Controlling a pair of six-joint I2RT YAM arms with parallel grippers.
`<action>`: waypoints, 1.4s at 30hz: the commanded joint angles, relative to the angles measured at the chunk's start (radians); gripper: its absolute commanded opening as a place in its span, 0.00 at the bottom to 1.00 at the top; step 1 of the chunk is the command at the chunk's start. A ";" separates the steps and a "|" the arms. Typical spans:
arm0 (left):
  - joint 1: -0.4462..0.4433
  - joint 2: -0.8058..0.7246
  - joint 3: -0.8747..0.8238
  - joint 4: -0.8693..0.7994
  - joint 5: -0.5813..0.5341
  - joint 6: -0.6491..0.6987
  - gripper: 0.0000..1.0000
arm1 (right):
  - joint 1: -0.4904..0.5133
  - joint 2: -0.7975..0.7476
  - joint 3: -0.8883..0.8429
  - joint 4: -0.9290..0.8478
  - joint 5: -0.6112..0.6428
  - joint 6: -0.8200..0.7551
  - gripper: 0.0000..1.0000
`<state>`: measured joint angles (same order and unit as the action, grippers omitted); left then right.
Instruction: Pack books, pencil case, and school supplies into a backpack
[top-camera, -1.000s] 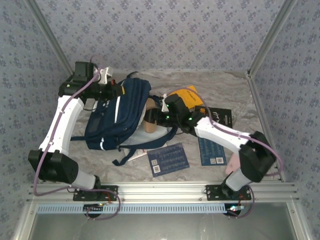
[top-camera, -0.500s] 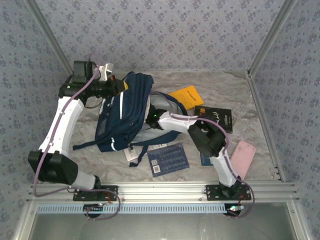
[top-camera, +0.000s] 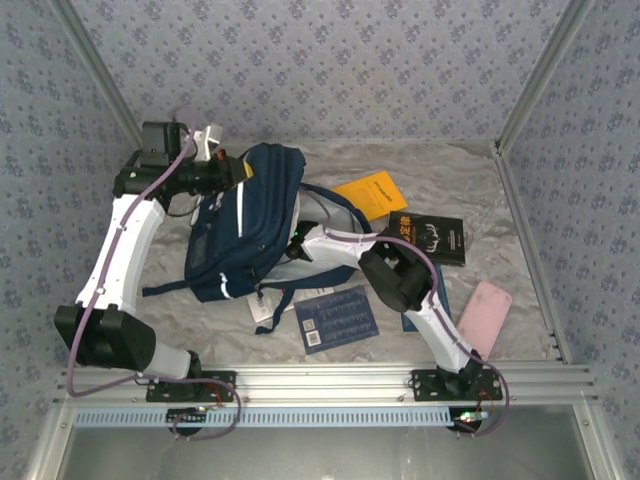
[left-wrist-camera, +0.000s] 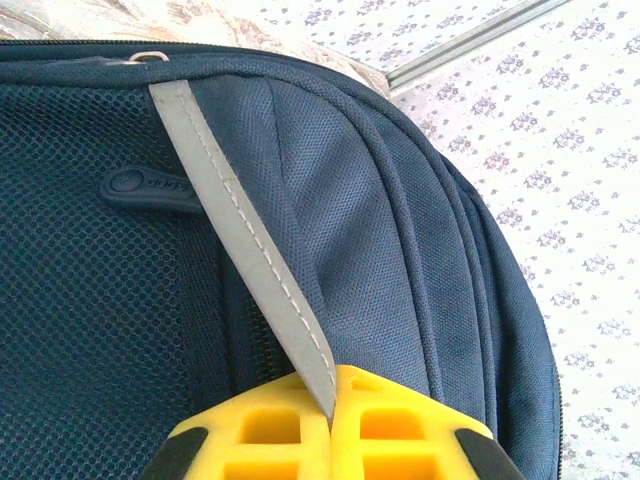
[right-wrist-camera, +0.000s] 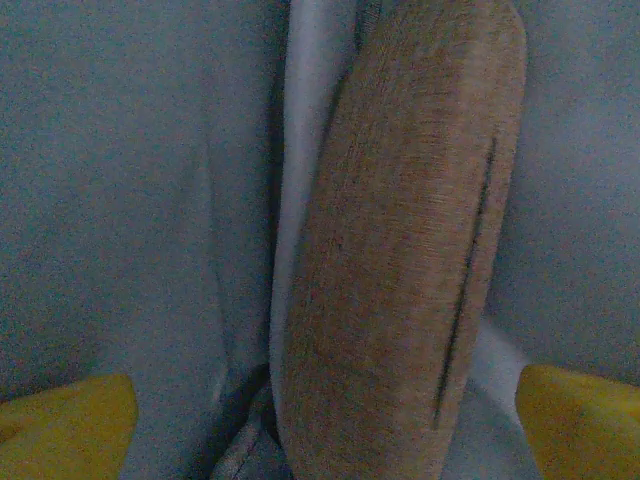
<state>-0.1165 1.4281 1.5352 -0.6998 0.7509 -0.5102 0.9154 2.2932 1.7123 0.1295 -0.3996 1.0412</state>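
The navy backpack (top-camera: 240, 230) lies on its side at the table's left centre, its mouth facing right. My left gripper (left-wrist-camera: 332, 405) is shut on the backpack's (left-wrist-camera: 400, 230) top edge, pinching the grey reflective stripe (left-wrist-camera: 250, 250). My right arm reaches into the mouth. Inside, against the grey lining, the tan pencil case (right-wrist-camera: 400, 260) lies free between the widely open fingers of my right gripper (right-wrist-camera: 325, 420). An orange book (top-camera: 372, 192), a black book (top-camera: 430, 238) and a dark blue book (top-camera: 336, 318) lie outside on the table.
A pink flat object (top-camera: 485, 318) rests at the right near the frame post. A white packet (top-camera: 263, 310) peeks out beside a loose backpack strap (top-camera: 160, 290). Patterned walls close in the back and both sides.
The right arm pushed the pencil case into the backpack's mouth, then its jaws spread wide and let it go. The backpack shifted slightly; the left gripper kept its hold.
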 joint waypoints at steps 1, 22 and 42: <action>0.015 -0.078 0.040 0.094 0.038 0.016 0.00 | 0.007 -0.062 0.014 -0.042 0.012 -0.052 1.00; 0.053 -0.146 0.040 -0.012 -0.126 0.080 0.00 | 0.041 -0.313 -0.086 -0.331 0.256 -0.271 1.00; 0.052 -0.172 0.076 -0.171 -0.652 0.150 0.00 | -0.254 -0.754 -0.662 0.017 0.162 -0.184 1.00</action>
<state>-0.0723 1.2846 1.5478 -0.9054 0.2535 -0.4007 0.7341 1.5917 1.0740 0.0418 -0.1169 0.8478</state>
